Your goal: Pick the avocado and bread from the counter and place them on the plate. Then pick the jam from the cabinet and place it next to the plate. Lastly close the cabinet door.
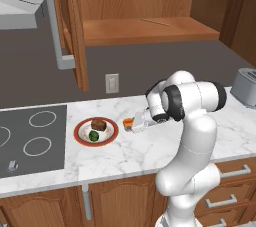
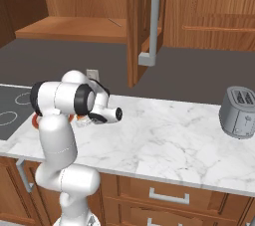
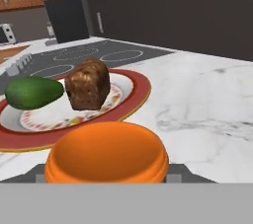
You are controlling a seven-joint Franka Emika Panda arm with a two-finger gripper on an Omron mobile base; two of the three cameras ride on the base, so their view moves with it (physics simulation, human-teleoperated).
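Observation:
On the white marble counter (image 1: 150,148) lies the red-rimmed plate (image 1: 80,132). It carries the brown bread (image 1: 98,124) and the green avocado (image 1: 93,134). Just right of the plate, low over the counter, my gripper (image 1: 132,125) is shut on the orange jam (image 1: 128,121). The hand view has the jam (image 3: 106,156) large between the two fingers (image 3: 174,171). Behind it are the plate (image 3: 141,90), the bread (image 3: 88,84) and the avocado (image 3: 32,92). The cabinet (image 1: 145,28) stands open above, its cabinet door (image 1: 76,26) swung out to the left with a grey bar handle (image 1: 55,21).
A dark stovetop (image 1: 30,141) lies left of the plate. A grey toaster (image 1: 245,87) (image 2: 240,113) stands at the counter's right end. A range hood (image 1: 17,8) hangs at the upper left. Wooden drawers (image 1: 230,191) run below the counter.

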